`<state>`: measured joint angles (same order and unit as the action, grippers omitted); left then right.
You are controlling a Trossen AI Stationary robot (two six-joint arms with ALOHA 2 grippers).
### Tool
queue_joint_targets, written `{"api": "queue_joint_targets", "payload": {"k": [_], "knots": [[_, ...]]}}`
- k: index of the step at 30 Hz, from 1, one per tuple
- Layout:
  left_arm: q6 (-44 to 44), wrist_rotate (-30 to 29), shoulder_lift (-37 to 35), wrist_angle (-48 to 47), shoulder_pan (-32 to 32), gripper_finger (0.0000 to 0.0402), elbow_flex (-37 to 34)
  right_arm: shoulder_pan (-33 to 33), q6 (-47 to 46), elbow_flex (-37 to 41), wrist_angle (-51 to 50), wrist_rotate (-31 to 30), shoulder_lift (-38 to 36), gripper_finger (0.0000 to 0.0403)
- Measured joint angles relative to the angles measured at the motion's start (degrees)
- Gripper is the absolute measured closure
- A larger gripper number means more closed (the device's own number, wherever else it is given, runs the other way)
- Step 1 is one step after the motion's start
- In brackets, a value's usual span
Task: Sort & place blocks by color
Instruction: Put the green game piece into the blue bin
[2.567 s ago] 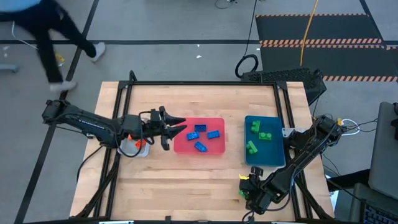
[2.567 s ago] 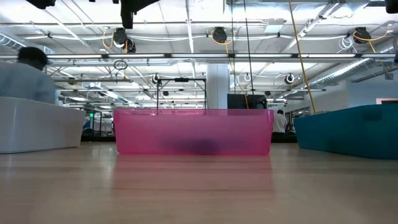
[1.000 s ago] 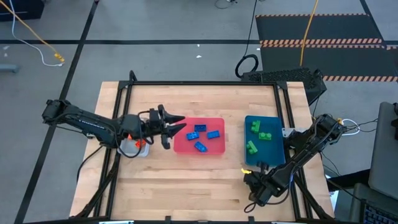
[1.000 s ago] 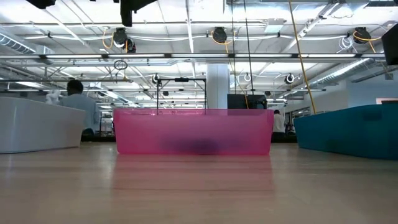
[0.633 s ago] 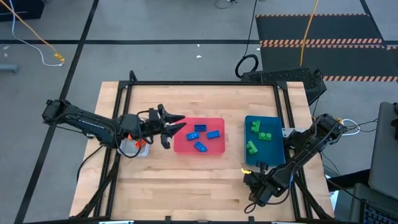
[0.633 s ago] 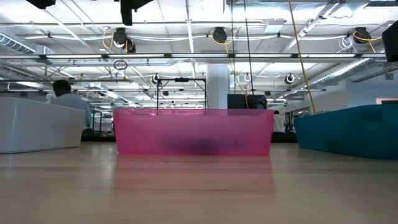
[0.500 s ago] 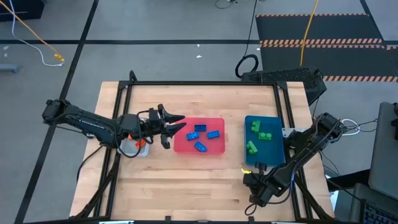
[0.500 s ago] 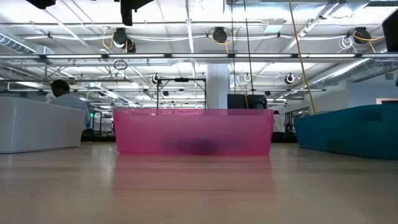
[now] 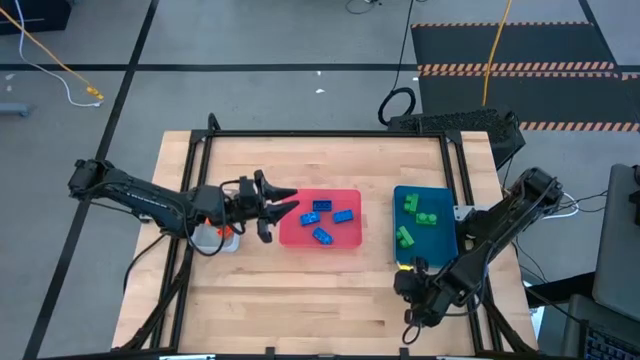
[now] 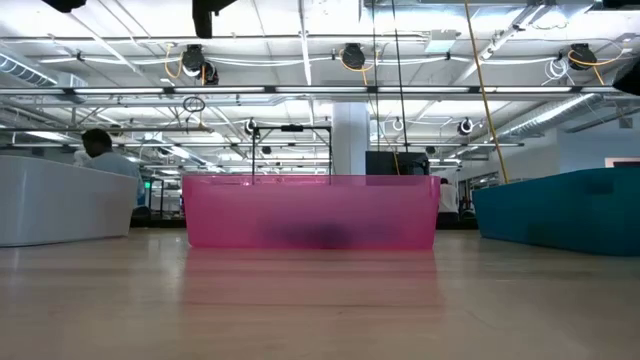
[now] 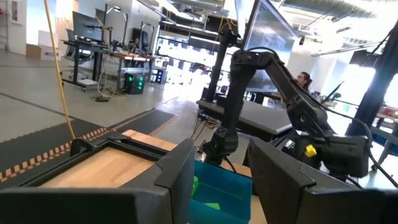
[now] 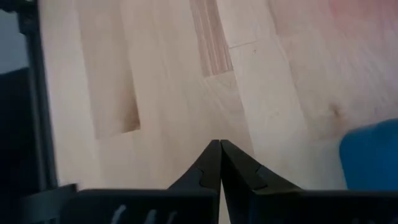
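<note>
Blue blocks (image 9: 329, 218), four of them, lie in the pink tray (image 9: 290, 235); green blocks (image 9: 415, 215) sit in the teal tray (image 9: 445, 250). The left hand (image 9: 279, 208) hangs at the pink tray's left edge, fingers spread, holding nothing. The right hand (image 9: 407, 283) hovers over the wooden bench (image 9: 300, 300) just below the teal tray, fingers pressed together, empty.

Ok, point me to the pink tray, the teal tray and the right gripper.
pink tray (image 9: 352, 241): high view, bare floor near its corner.
teal tray (image 9: 437, 250): high view, bare floor.
right gripper (image 12: 220, 163): right wrist view, between closed fingertips.
</note>
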<state>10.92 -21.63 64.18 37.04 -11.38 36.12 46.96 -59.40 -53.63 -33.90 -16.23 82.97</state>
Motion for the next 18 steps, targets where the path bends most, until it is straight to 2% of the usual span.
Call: {"api": "queue_joint_targets", "payload": {"k": [4,8,13,18], "knots": [[-0.3,0.1,0.0,0.0,0.0,0.025,0.0,0.1,-1.5,0.0,-3.8,6.1,-2.0,0.0397],[-0.5,0.1,0.0,0.0,0.0,0.025,0.0,0.4,-0.1,0.0,-6.5,10.6,-4.1,0.0365],[-0.8,0.1,0.0,0.0,0.0,0.025,0.0,0.6,5.8,0.0,-7.6,16.4,-6.6,0.0291],[-1.6,0.1,0.0,0.0,0.0,0.025,0.0,2.3,16.1,0.0,-7.7,20.7,-7.6,0.0205]]}}
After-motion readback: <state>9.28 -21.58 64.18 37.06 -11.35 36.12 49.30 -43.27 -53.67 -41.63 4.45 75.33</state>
